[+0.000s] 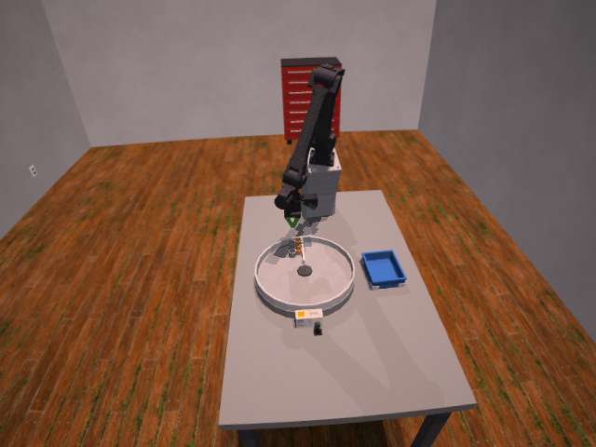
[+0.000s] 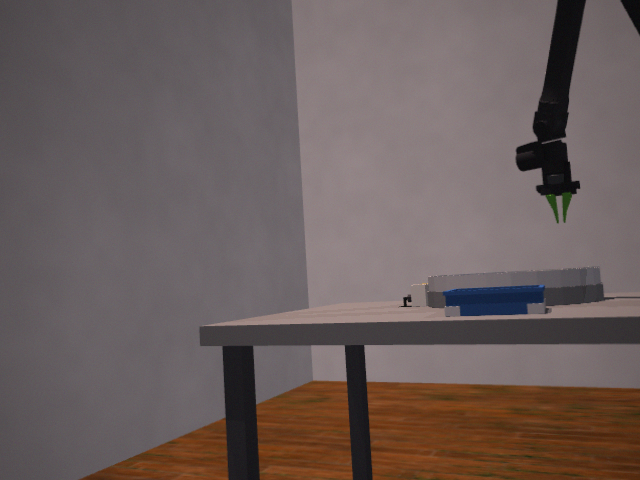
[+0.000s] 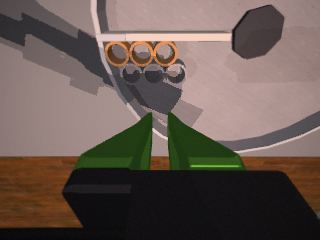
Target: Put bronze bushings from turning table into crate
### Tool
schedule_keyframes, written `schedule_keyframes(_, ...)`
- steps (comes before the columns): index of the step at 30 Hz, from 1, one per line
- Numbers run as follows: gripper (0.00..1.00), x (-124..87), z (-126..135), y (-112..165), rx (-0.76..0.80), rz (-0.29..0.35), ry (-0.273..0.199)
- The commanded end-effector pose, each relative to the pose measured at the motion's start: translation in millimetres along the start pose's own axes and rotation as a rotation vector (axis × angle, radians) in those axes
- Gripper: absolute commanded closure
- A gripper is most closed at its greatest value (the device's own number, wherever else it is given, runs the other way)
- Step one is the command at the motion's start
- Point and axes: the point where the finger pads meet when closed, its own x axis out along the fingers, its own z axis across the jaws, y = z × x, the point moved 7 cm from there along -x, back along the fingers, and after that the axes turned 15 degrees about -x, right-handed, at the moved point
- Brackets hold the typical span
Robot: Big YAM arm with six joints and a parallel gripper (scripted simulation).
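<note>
— Where does everything sit?
— On the desk (image 1: 336,375): turning table (image 1: 269,293), blue crate (image 1: 384,269) beside it. Three bronze bushings (image 3: 141,53) and three steel bushings (image 3: 153,74) line its white bar.
— Your tool?
— My tool (image 3: 159,122) hangs above them, fingers nearly together, gripping nothing.

Three bronze ring-shaped bushings (image 3: 141,53) stand upright side by side in a touching row on the round grey turning table (image 1: 269,293), openings facing up, pressed against a pale radial bar (image 3: 165,36) that runs from the rim to the dark hub (image 3: 258,31). Three grey steel bushings (image 3: 153,74) form a second row touching the bronze ones. In the top view both rows lie near the table's 11 o'clock rim. The shallow blue rectangular crate (image 1: 384,269) sits on the tabletop at the turning table's 3 o'clock, nothing showing inside.
</note>
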Motion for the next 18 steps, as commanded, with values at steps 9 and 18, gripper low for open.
schedule_keyframes(9,0.87,5.4,5.1,4.6,0.077,0.004,0.006)
schedule_keyframes(18,0.87,19.1,12.3,7.0,0.27,0.005,0.006)
